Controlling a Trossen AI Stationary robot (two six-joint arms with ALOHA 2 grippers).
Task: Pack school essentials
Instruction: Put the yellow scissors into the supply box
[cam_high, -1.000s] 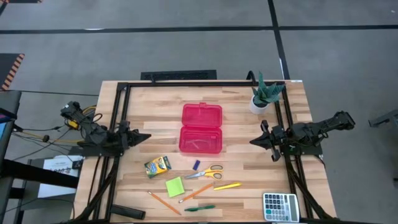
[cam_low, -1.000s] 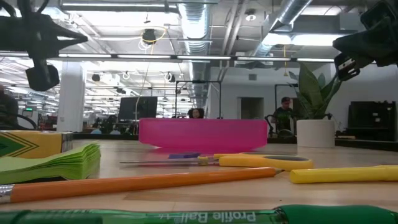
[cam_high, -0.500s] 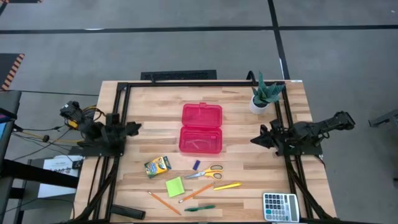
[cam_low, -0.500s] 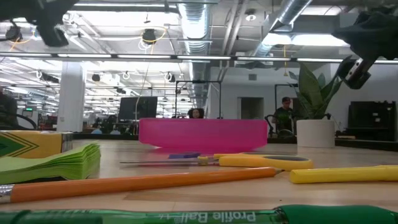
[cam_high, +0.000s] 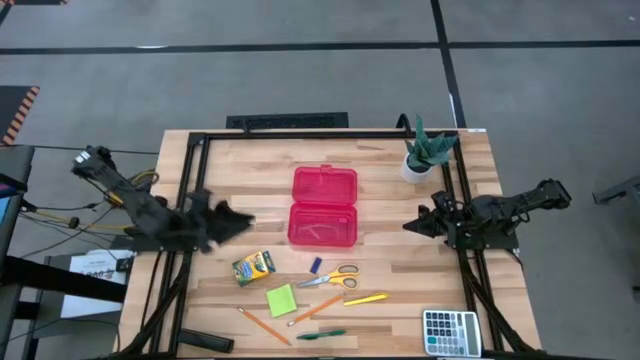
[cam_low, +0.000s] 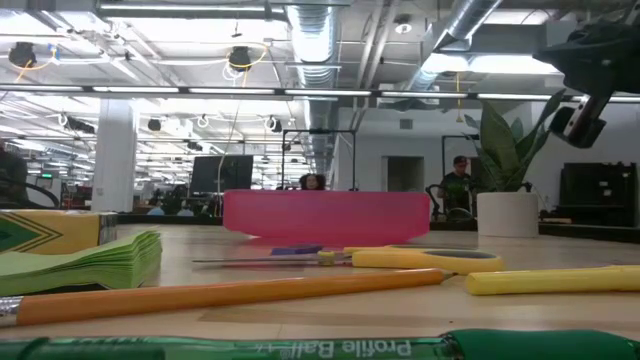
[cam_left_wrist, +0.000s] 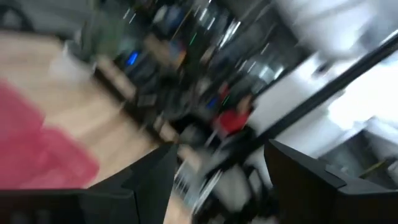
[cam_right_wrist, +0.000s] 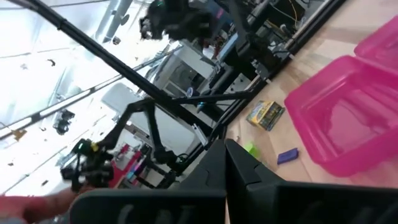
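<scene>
An open pink case (cam_high: 323, 205) lies mid-table. Toward the near edge lie the school essentials: crayon box (cam_high: 254, 266), lime sticky pad (cam_high: 281, 299), blue eraser (cam_high: 316, 265), scissors (cam_high: 335, 277), two orange pencils (cam_high: 262, 325), yellow pen (cam_high: 365, 299) and green pen (cam_high: 320, 334). My left gripper (cam_high: 243, 218) hovers left of the case, pointing level toward it. Its fingers stand open (cam_left_wrist: 214, 186) with nothing between them. My right gripper (cam_high: 408, 226) waits right of the case, shut (cam_right_wrist: 225, 163) and empty.
A grey calculator (cam_high: 450, 331) lies at the near right corner and a potted plant (cam_high: 425, 152) stands at the far right. A black frame (cam_high: 300, 135) runs along the table's far, left and right sides. Bare wood lies between the case and both grippers.
My left arm has lifted up, leaving the top of the low view, and its gripper now reaches slightly farther toward the case. My right gripper has rolled about its own pointing line while staying in place. Nothing on the table has moved.
</scene>
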